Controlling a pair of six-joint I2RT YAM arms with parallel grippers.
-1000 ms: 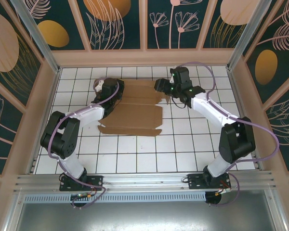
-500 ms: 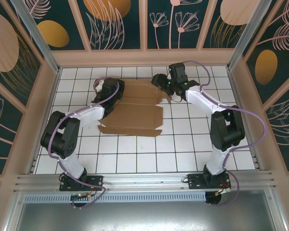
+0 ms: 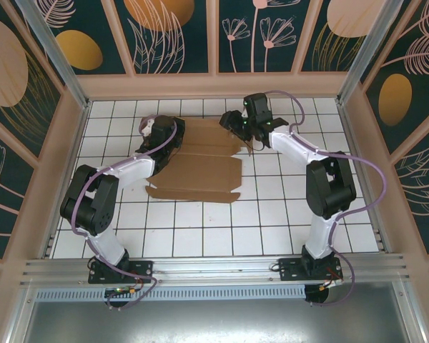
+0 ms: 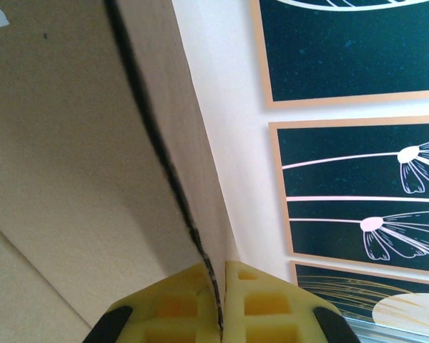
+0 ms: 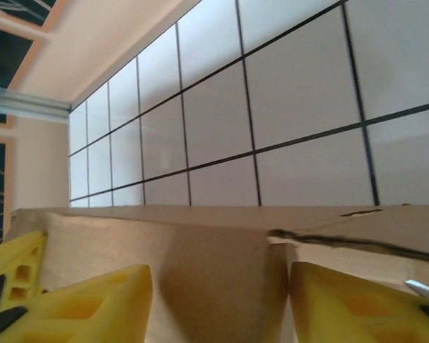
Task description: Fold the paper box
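Observation:
The paper box (image 3: 200, 164) is a flat brown cardboard sheet lying on the white tiled floor between the arms. My left gripper (image 3: 170, 143) sits at the sheet's left edge. In the left wrist view its yellow pads (image 4: 272, 307) are pressed together on a raised cardboard edge (image 4: 71, 164), so my left gripper (image 4: 222, 314) is shut on it. My right gripper (image 3: 237, 128) is at the sheet's far right corner. In the right wrist view my right gripper (image 5: 218, 304) is open, its fingers (image 5: 93, 307) apart, with a cardboard flap (image 5: 214, 250) between and beyond them.
White tiled floor (image 3: 272, 214) spreads right and in front of the sheet. The beige back wall (image 3: 214, 86) runs close behind both grippers. Patterned side panels (image 3: 386, 93) close in left and right. An aluminium rail (image 3: 214, 268) crosses the near edge by the arm bases.
My right arm has drawn its elbow in and carried its gripper left onto the sheet's far right corner, its jaws narrowing a little. The left arm and sheet have stayed put.

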